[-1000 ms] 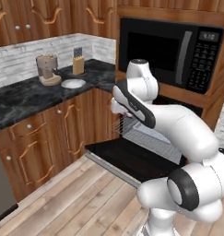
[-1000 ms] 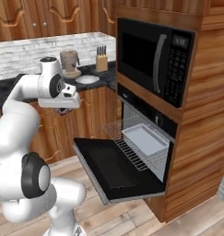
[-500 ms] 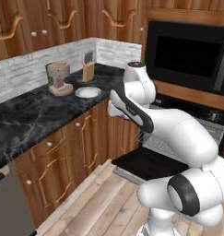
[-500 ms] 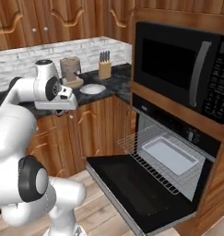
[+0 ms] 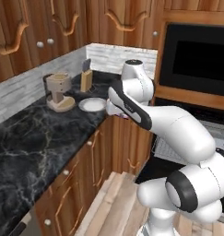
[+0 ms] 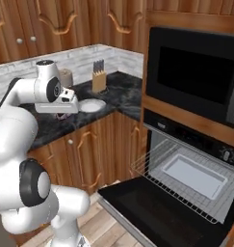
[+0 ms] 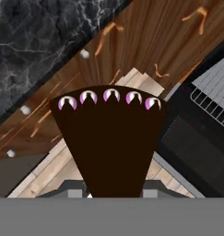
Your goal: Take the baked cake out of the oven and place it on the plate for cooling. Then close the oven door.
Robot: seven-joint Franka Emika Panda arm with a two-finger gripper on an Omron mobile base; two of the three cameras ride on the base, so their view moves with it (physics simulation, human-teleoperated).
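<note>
Gripper (image 7: 111, 191) clamped on cake (image 7: 109, 138), fingertips mostly hidden behind it. Plate (image 5: 92, 104) on countertop (image 5: 35, 143), part-hidden by arm. Oven door (image 6: 157, 212) down, cut off by frame.

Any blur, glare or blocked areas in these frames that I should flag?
Left base view: soft, slightly blurred render; the white arm hides much of the oven. Right base view: sharp, even light, no glare on the oven door or the microwave. Hand view: the cake, held in the gripper, fills the centre as a flat, near-black wedge.
</note>
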